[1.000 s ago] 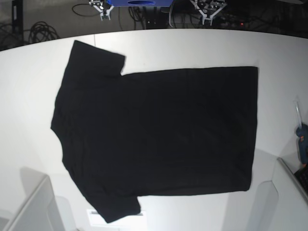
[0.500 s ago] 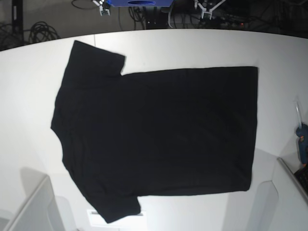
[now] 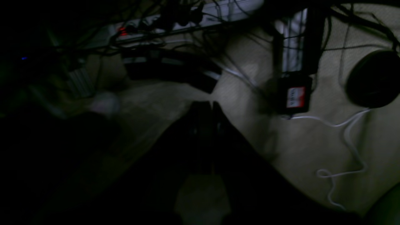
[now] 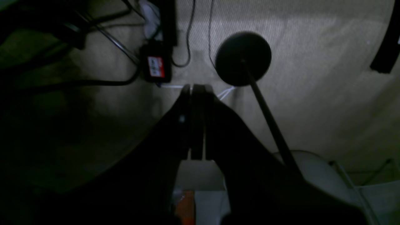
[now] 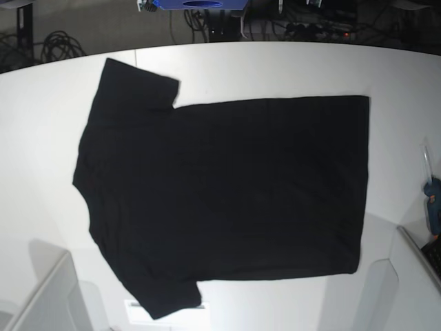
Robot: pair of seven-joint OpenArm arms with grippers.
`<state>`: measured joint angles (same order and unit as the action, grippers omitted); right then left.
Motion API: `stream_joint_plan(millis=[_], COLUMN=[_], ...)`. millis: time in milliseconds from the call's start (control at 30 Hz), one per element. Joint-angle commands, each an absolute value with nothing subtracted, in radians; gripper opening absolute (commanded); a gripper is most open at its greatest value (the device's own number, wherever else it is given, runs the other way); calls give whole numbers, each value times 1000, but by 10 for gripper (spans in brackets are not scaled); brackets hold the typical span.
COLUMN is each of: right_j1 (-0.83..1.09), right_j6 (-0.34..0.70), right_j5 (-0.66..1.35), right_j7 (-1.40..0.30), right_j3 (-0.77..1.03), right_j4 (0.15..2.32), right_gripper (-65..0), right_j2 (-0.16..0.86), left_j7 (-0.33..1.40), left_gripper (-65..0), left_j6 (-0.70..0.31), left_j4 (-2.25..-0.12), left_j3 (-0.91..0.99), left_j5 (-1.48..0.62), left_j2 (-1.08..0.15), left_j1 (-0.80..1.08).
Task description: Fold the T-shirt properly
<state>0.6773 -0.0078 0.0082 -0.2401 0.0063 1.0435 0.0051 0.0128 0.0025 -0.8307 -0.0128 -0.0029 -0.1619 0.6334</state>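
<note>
No fold yet made: T-shirt lay spread flat and unfolded at the middle of the white table, plain black, sleeves out, collar toward base-view left; left gripper and right gripper fully closed, empty, off the table.

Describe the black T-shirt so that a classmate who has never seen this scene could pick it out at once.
Start at the large white table filling the base view. Spread flat across its middle lies the plain black short-sleeved cloth T-shirt, sleeves toward the left. Nothing else on the table is as large or as dark; a small blue object sits at the right edge.
</note>
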Motion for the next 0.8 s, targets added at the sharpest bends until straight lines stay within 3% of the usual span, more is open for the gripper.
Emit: stream_joint_plan(millis=[0, 333, 600, 767], right_j1=[720, 967, 1118, 1179], right_j6=[-8, -8, -8, -8], right_j5=[10, 8, 5, 5], right_j7=[-251, -406, -533, -602], right_j3=[28, 113, 113, 105], right_j4=[1093, 1531, 1847, 1994], right_gripper=[-650, -650, -650, -650], right_j2=[5, -1, 2, 2], left_j7=[2, 4, 4, 5], left_gripper=[-650, -650, -650, -650], left_j6=[5, 5, 5, 5], left_j4=[-872, -1231, -1558, -1767], left_j3=[-12, -7, -10, -1], left_j5=[-5, -12, -211, -231], left_j2=[-174, -229, -343, -381], left_j1=[680, 905, 1073, 1208])
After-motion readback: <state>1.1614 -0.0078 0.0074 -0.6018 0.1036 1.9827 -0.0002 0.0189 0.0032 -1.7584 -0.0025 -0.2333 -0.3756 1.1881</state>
